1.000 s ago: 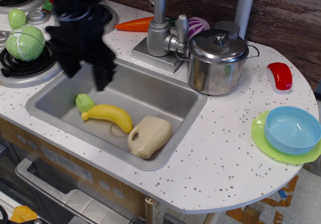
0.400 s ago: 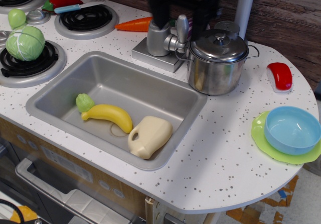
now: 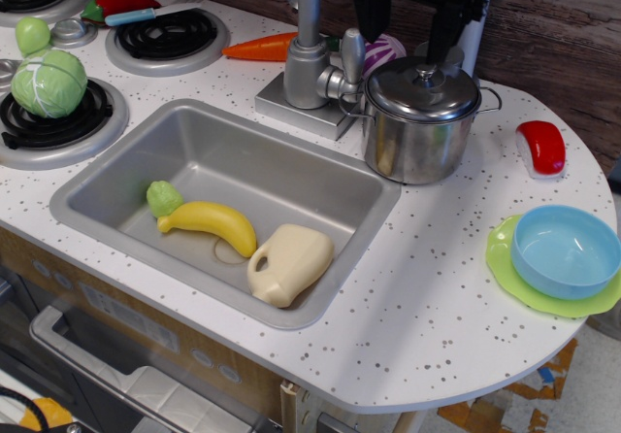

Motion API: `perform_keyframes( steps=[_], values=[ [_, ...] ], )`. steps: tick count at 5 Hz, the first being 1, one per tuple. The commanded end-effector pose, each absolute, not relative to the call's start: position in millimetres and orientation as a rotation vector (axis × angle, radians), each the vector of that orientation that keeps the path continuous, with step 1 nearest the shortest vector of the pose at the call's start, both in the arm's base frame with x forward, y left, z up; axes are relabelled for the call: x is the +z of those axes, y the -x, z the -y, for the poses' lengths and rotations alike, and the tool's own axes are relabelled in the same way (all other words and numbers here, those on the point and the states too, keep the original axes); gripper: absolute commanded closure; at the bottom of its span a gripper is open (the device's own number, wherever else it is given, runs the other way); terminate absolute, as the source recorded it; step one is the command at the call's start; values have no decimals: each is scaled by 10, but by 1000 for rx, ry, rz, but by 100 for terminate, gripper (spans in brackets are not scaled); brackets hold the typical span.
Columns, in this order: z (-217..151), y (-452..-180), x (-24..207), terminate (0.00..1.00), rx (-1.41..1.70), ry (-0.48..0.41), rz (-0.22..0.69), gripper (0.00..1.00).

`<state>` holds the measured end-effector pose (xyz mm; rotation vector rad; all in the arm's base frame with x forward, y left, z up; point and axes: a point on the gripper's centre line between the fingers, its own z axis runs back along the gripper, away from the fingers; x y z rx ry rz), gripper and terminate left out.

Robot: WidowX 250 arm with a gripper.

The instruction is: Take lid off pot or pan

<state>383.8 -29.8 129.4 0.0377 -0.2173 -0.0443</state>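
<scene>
The stainless-steel pot (image 3: 419,137) stands on the speckled white desk (image 3: 437,287), just right of the grey faucet base (image 3: 306,88) and at the far right corner of the sink (image 3: 97,188). Its domed lid (image 3: 423,86) sits squarely on the rim, the small knob (image 3: 425,68) upright at its centre, and a thin loop handle (image 3: 490,100) shows on the right side.

The black pincer (image 3: 408,11) hangs at the top of the view, directly above and slightly behind the lid. Its two dark fingers (image 3: 444,27) are spread wide, about half as far apart as the lid is broad, one coming down behind the faucet side and the other near the white post (image 3: 475,16). They are not touching the lid or knob; the knob lies below the gap between them.

Behind the pot a purple cabbage (image 3: 383,49) peeks out, and an orange carrot (image 3: 257,47) lies left of the faucet. In the sink rest a banana (image 3: 209,221), a small green vegetable (image 3: 163,198) touching its left end, and a beige jug (image 3: 289,263) on its side. A blue bowl (image 3: 568,250) on a green plate (image 3: 505,273) sits at the desk's right edge, with a red item (image 3: 543,145) farther back.
</scene>
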Motion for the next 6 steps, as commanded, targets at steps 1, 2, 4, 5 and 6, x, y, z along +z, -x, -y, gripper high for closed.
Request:
perform_keyframes(
  steps=[1, 2, 4, 5, 6],
  values=[
    [329, -4067, 1346, 0, -75, -17, 320, 0],
    [298, -4148, 1276, 0, -98, -4, 333, 0],
    [254, -4277, 1101, 0, -128, 40, 349, 0],
    [276, -4338, 1039, 0, -141, 56, 355, 0],
    [291, -4356, 1027, 0, -139, 52, 345, 100]
  ],
)
